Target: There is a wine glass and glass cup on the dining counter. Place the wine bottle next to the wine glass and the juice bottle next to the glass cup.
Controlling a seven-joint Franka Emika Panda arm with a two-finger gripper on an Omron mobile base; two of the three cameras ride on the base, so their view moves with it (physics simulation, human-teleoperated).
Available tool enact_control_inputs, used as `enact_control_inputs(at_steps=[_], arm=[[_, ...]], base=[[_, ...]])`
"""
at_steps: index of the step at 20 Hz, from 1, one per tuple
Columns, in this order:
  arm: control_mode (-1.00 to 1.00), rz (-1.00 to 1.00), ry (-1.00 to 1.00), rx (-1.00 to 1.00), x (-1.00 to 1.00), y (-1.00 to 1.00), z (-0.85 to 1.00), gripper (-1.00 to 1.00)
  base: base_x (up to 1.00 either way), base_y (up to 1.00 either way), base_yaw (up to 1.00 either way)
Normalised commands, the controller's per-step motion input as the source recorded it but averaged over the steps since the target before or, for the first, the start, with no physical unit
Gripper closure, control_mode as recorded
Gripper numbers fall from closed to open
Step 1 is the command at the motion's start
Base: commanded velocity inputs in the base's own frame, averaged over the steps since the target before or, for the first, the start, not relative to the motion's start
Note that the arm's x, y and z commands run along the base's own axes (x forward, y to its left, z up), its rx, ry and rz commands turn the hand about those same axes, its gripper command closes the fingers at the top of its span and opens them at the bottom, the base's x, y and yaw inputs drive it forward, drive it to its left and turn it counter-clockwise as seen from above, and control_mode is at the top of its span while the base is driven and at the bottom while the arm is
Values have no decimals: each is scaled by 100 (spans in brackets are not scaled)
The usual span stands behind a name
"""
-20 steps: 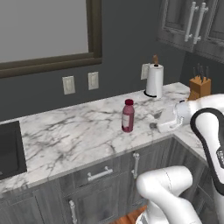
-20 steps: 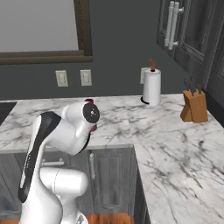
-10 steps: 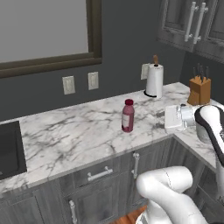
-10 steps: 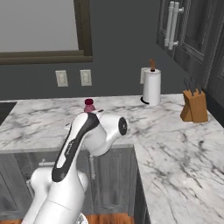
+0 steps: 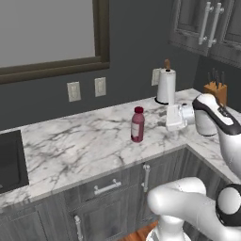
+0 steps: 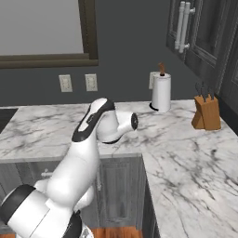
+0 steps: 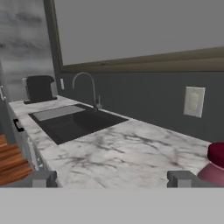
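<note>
A dark red juice bottle point(image 5: 137, 124) with a red cap stands upright on the marble counter point(image 5: 80, 141). My gripper point(image 5: 166, 117) hovers level with it, a short way to its right, pointing left along the counter. In the hand view the gripper point(image 7: 113, 179) is open, its two fingertips point(image 7: 41, 178) far apart with nothing between them. There the bottle point(image 7: 216, 166) shows just right of the right fingertip, outside the gap. In the right base view my own arm covers the bottle.
A paper towel roll point(image 5: 165, 86) point(image 6: 161, 92) stands at the back wall, a knife block point(image 5: 216, 92) point(image 6: 206, 113) on the right counter. A black sink point(image 7: 74, 120) with a faucet point(image 7: 87, 89) and a toaster point(image 7: 39, 88) lie far left.
My arm has swung, its elbow going right, and the hand has turned to point left at the bottle's height. The bottle has stayed in place.
</note>
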Motion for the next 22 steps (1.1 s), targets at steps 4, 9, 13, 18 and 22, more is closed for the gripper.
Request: enact_control_inputs(at_steps=[4, 9, 13, 18, 22], arm=[[-100, 0, 0, 0, 48, 0, -1, -100], [-100, 0, 0, 0, 43, 0, -5, -100], [-100, 0, 0, 0, 14, 11, -9, -100], [-100, 0, 0, 0, 17, 14, -8, -100], [-100, 0, 0, 0, 24, 18, -4, -100]], base=[[0, 0, 0], [0, 0, 0], [0, 0, 0], [0, 0, 0], [0, 0, 0]])
